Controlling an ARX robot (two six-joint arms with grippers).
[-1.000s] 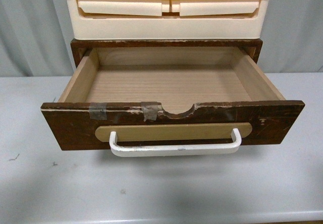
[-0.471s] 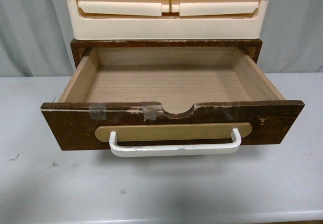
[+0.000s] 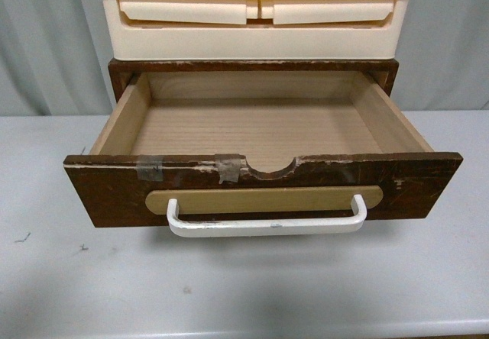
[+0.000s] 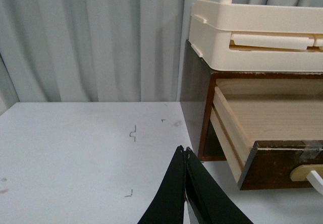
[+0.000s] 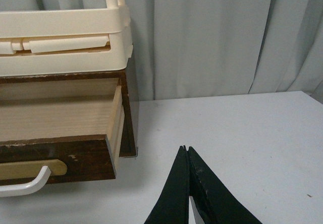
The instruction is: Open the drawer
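Note:
The dark brown wooden drawer [image 3: 114, 190] stands pulled far out of its case, showing a bare light wood interior. Its front has a white bar handle [image 3: 266, 225] on a tan oval plate, and a chipped, notched top edge with tape. Neither arm shows in the front view. My left gripper [image 4: 184, 149] is shut and empty, over the table to the left of the drawer [image 4: 275, 163]. My right gripper [image 5: 185, 148] is shut and empty, over the table to the right of the drawer [image 5: 55, 156].
Cream plastic drawers [image 3: 256, 18] sit stacked on top of the brown case. The case stands on a pale grey table [image 3: 244, 293] with a grey curtain [image 3: 46, 41] behind it.
Nothing has visibly moved apart from a very slight shift of the whole view.

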